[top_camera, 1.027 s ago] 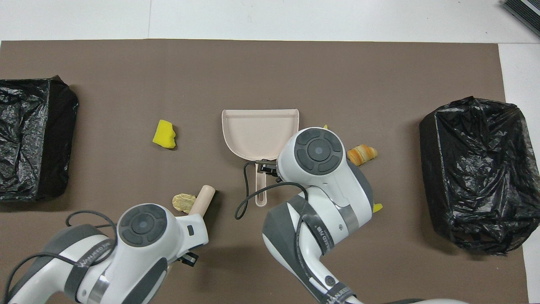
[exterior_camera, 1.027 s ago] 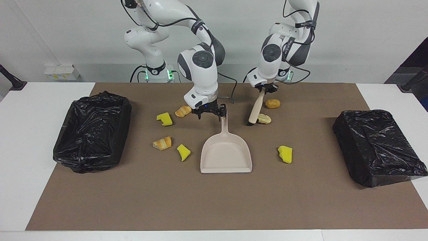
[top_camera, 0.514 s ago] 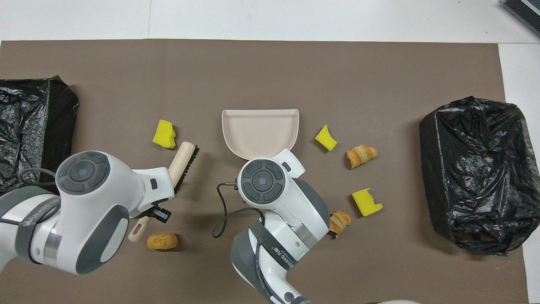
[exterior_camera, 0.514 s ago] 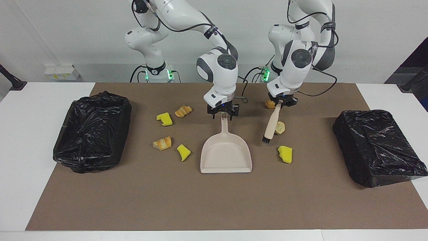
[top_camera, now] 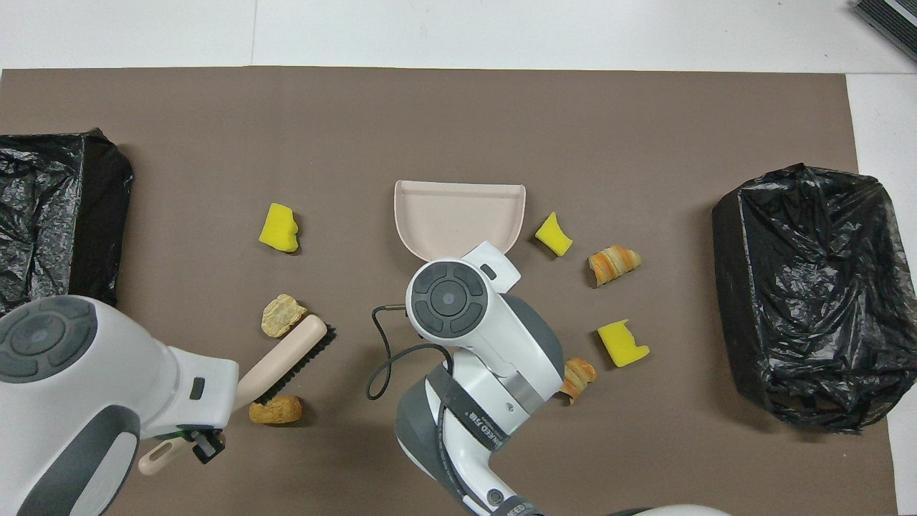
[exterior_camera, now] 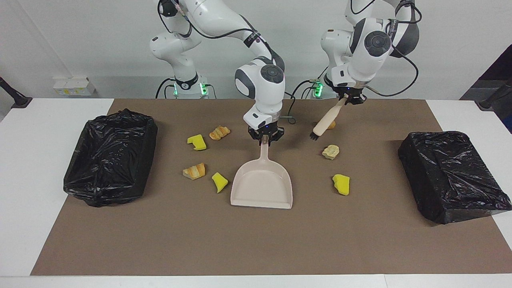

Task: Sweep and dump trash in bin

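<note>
trash scraps [exterior_camera: 220, 182] lie scattered on the worktop [exterior_camera: 48, 248] around the dustpan [exterior_camera: 262, 188], on both its sides. right pincer [exterior_camera: 265, 138] is closing on the dustpan's handle. left pincer [exterior_camera: 352, 99] grips a brush [exterior_camera: 325, 121] up over the scraps toward the left arm's end.

Counted on the brown mat [exterior_camera: 256, 240]: three yellow sponge chunks [exterior_camera: 197, 142] [exterior_camera: 219, 181] [exterior_camera: 341, 184]; four bread pieces [exterior_camera: 219, 132] [exterior_camera: 194, 171] [exterior_camera: 331, 151] [top_camera: 275, 410]; one beige dustpan [exterior_camera: 262, 186]; one brush [exterior_camera: 325, 121]; two black-bagged bins [exterior_camera: 110, 156] [exterior_camera: 454, 174]. Two arms are recorded, each ending in one gripper.
</note>
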